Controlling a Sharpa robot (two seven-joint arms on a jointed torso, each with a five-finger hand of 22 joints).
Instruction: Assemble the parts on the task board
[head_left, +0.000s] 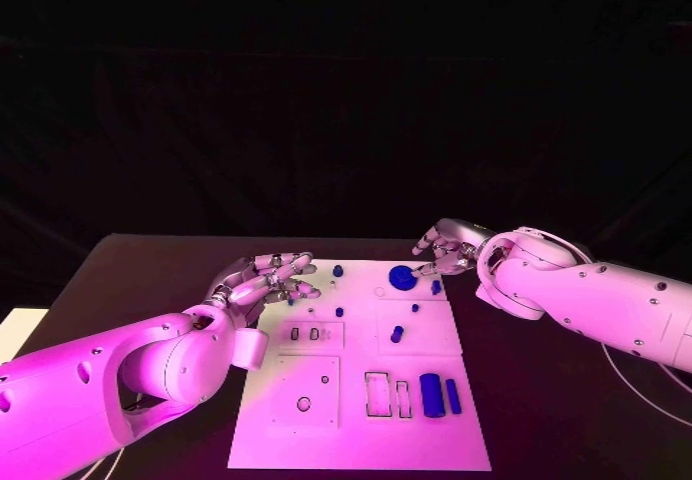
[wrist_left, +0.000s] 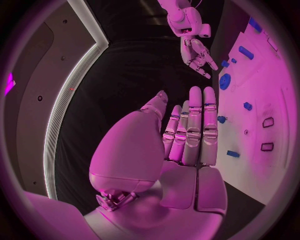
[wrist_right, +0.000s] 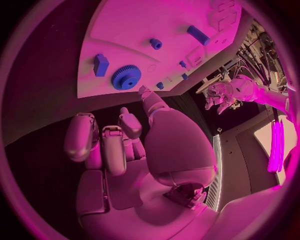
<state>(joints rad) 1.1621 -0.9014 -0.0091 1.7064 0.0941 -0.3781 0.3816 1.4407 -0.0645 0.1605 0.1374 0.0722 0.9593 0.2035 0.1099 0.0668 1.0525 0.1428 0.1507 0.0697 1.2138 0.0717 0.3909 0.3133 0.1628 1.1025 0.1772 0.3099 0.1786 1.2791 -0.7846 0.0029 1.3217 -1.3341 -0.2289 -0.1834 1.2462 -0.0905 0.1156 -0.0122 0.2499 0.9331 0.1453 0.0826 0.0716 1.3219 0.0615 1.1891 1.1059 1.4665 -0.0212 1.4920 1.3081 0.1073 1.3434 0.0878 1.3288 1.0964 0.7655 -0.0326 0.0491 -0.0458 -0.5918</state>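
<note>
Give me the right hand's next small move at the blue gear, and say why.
Probably ease the right hand down onto the blue gear and close on it. The hand hovers beside the gear at the task board's far end, fingers apart and holding nothing.

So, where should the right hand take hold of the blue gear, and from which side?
Probably by its toothed rim, from above. The blue gear lies flat on the task board near its far edge, so the rim offers opposing sides. The right hand is beside it, holding nothing.
</note>
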